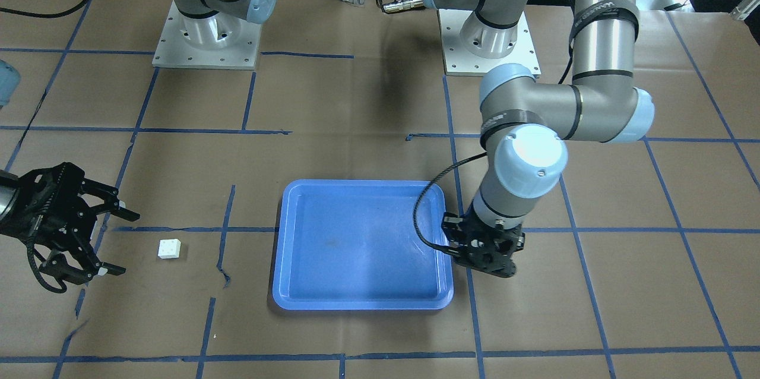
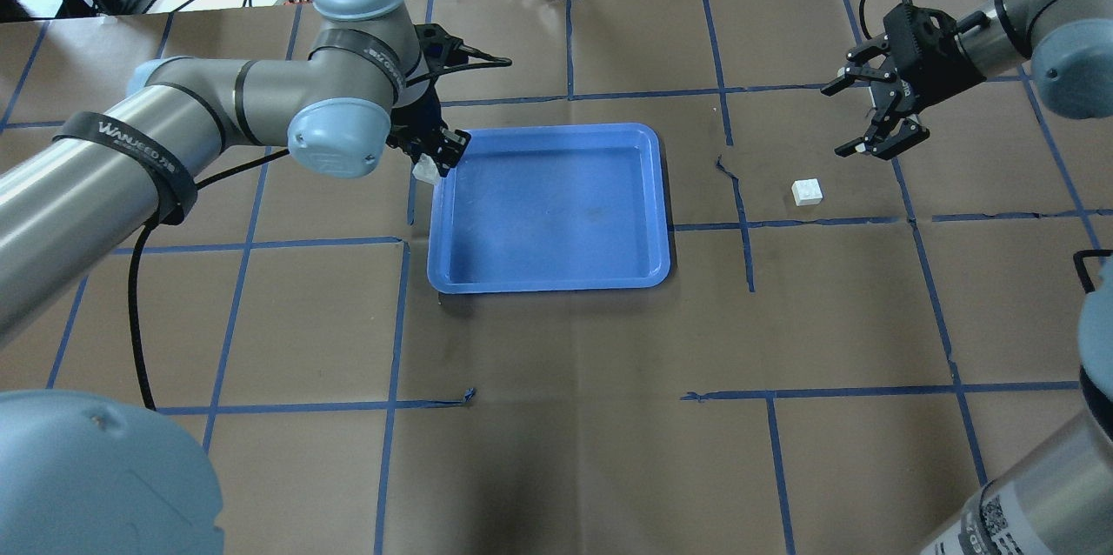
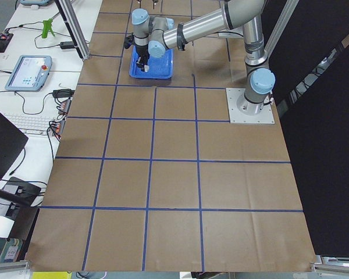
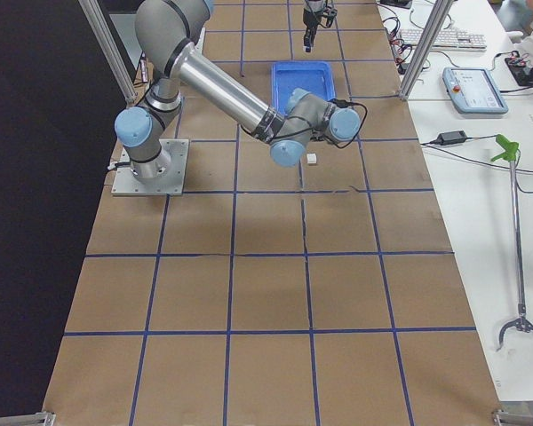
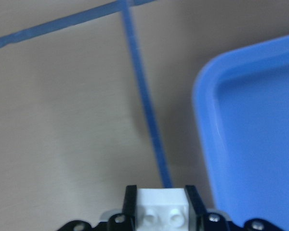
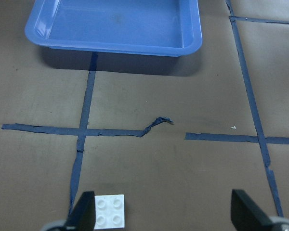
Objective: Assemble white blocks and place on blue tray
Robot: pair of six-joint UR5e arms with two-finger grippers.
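Observation:
The blue tray point(image 2: 549, 277) lies mid-table. My left gripper point(image 2: 432, 157) hovers just off the tray's far-left corner, shut on a white block point(image 2: 425, 171). In the left wrist view that block point(image 5: 161, 211) sits between the fingers, above brown paper beside the tray rim point(image 5: 204, 101). The second white block point(image 2: 807, 191) lies studs up on the paper to the right of the tray. My right gripper point(image 2: 839, 120) is open and empty, just beyond that block. In the right wrist view the block point(image 6: 110, 211) lies next to one of the fingers point(image 6: 84, 214).
Brown paper with blue tape gridlines covers the table. A torn tape end point(image 2: 726, 168) curls up between the tray and the loose block. The arm bases point(image 1: 205, 34) stand on metal plates at the robot's side. A keyboard and cables lie past the far edge.

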